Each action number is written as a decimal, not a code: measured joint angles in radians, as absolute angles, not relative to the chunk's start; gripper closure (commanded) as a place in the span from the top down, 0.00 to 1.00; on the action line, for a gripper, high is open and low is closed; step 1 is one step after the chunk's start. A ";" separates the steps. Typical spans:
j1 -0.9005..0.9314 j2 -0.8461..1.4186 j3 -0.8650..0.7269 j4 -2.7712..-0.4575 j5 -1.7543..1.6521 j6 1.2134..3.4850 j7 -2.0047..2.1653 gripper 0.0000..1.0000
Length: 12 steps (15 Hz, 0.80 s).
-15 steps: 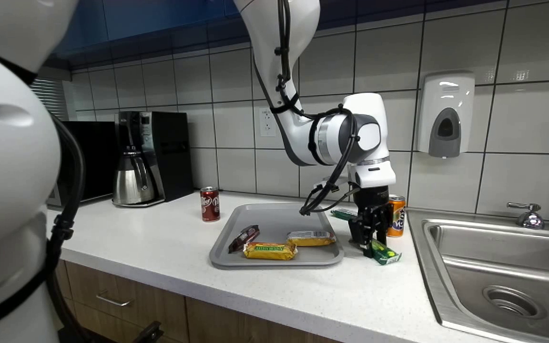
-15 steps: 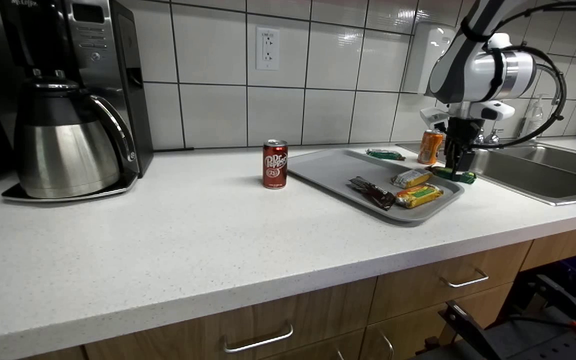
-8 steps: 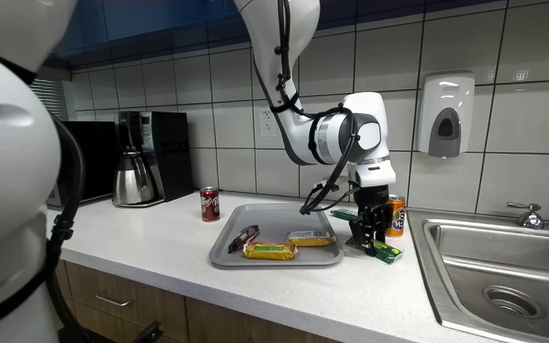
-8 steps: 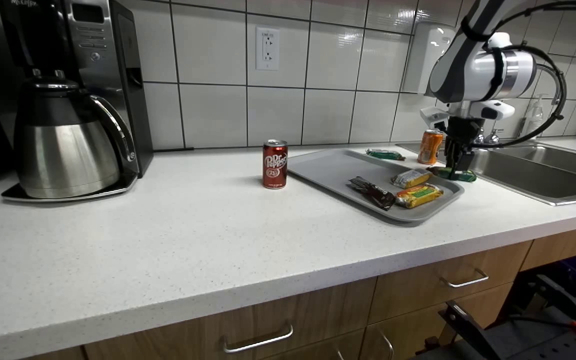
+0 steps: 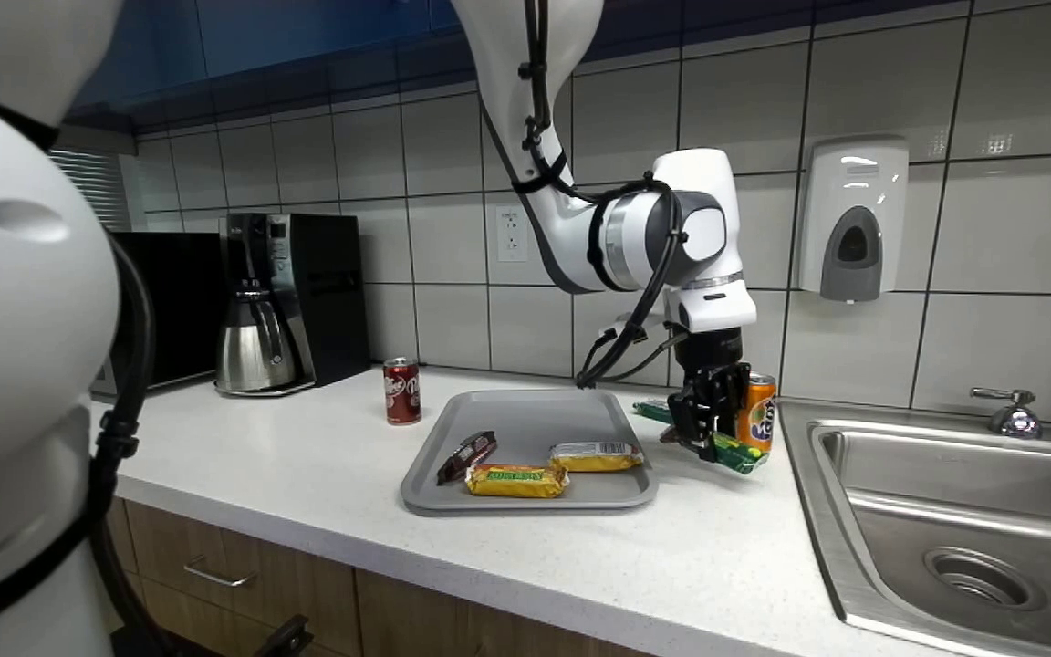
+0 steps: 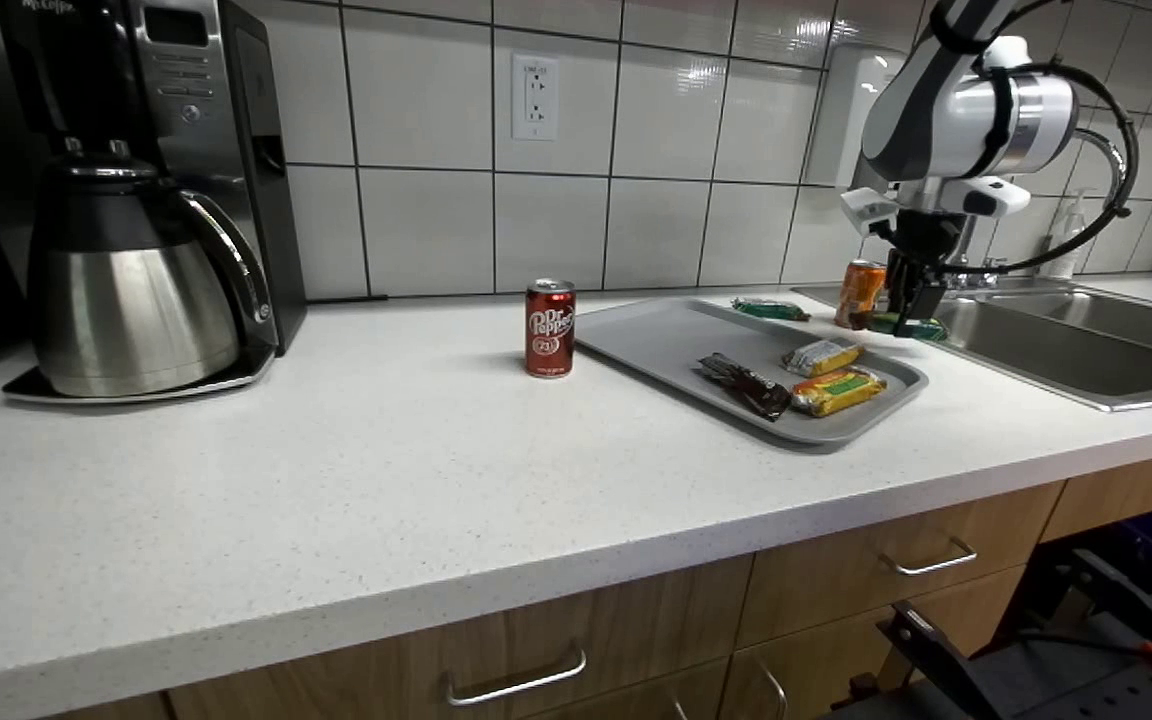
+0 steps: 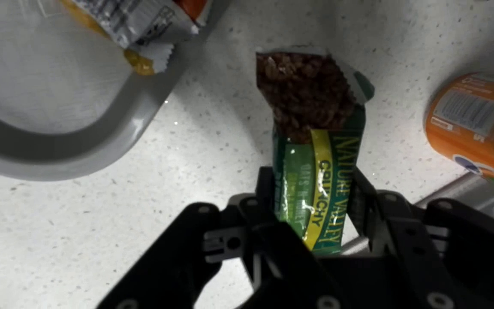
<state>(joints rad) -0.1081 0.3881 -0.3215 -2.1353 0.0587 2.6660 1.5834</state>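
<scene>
My gripper [image 7: 311,189] is shut on a green granola bar [image 7: 298,184], one finger on each side of it. In an exterior view the gripper [image 5: 706,445] holds the bar [image 5: 738,453] a little above the white counter, right of the grey tray [image 5: 525,420]. In an exterior view the gripper [image 6: 906,322] hides the bar's middle. An orange can [image 5: 760,415] stands close to the bar. On the tray lie two yellow-wrapped bars [image 5: 516,481] [image 5: 595,456] and a dark brown wrapped bar [image 5: 467,456]. Another green bar [image 6: 771,309] lies on the counter behind the tray.
A dark red soda can [image 5: 401,391] stands left of the tray. A coffee maker [image 6: 156,200] stands farther left. A steel sink [image 5: 963,511] lies to the right of the gripper. The tiled wall [image 5: 525,338] with a soap dispenser [image 5: 857,219] is behind.
The gripper has risen from the counter with the green bar in it, mostly within the last half second. The tray, cans and other bars have not moved.
</scene>
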 measured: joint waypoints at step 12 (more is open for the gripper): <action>-0.033 0.366 -0.285 -2.124 0.022 2.633 1.510 0.18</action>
